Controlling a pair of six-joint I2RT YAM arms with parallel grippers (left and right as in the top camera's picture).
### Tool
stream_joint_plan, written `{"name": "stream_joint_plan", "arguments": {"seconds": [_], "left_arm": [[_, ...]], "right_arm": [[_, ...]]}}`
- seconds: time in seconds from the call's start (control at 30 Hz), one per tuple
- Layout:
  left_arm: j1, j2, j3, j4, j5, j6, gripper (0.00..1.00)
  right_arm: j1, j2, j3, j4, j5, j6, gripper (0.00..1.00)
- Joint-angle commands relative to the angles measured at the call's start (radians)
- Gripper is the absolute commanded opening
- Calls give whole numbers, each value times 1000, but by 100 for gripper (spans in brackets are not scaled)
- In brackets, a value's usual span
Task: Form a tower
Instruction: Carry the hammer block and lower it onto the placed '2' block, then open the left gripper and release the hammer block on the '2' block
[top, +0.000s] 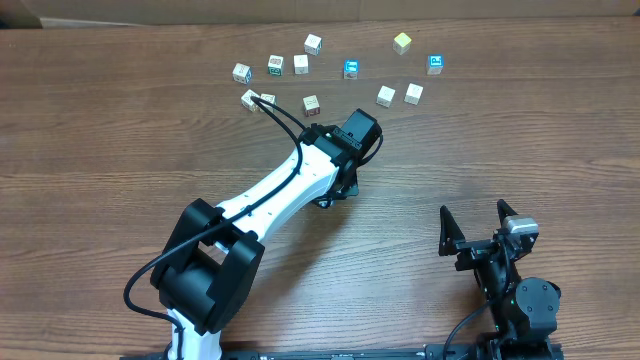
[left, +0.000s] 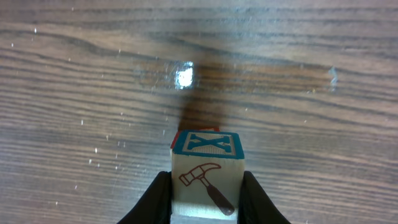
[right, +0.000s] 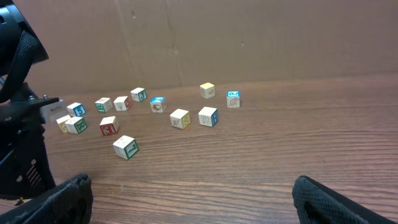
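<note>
At mid-table, toward the far edge: tower, hidden under the left wrist from overhead; only one cube sure, with a blue X face and a hammer face. A red edge just behind it is perhaps a second cube.
Left gripper: narrow, fingers pressed to both sides of that cube.
Right gripper: spread wide, empty, by the near right corner.
Handling: likely light, stiff wood with smooth printed faces; apt to slip or tip. A narrow stack likely topples at a sideways nudge.
Hold: two opposite side faces, square on, at mid-height.
Around: loose cubes scattered along the far edge, one just beside the left arm.
In the way: nothing between the fingers but the cube; nearest loose cubes lie apart.
</note>
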Motion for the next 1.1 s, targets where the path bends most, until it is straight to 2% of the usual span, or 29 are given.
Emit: {"name": "stream_joint_plan", "arguments": {"seconds": [0.0, 0.27, 0.37, 0.53, 0.57, 0.63, 0.7, 0.9, 1.07], "left_arm": [[2, -21, 9, -18, 27, -14, 18], [3, -21, 15, -27, 51, -14, 21], [3, -22, 21, -34, 51, -13, 27], [3, -22, 21, -36, 50, -9, 71], [3, -22, 21, -36, 50, -9, 85], [3, -21, 21, -36, 50, -9, 92], [3, -21, 18, -35, 46, -11, 89], [3, -21, 16, -23, 43, -22, 72], [3, -21, 8, -19, 27, -22, 70]], "right_arm": [[5, -5, 22, -16, -1, 4, 100], [5, -5, 22, -16, -1, 4, 100], [5, -5, 22, -16, -1, 4, 100], [5, -5, 22, -16, -1, 4, 100], [5, -5, 22, -16, -1, 4, 100], [5, -5, 22, -16, -1, 4, 100], [5, -5, 22, -16, -1, 4, 100], [5, -5, 22, -16, -1, 4, 100], [5, -5, 22, -16, -1, 4, 100]]}}
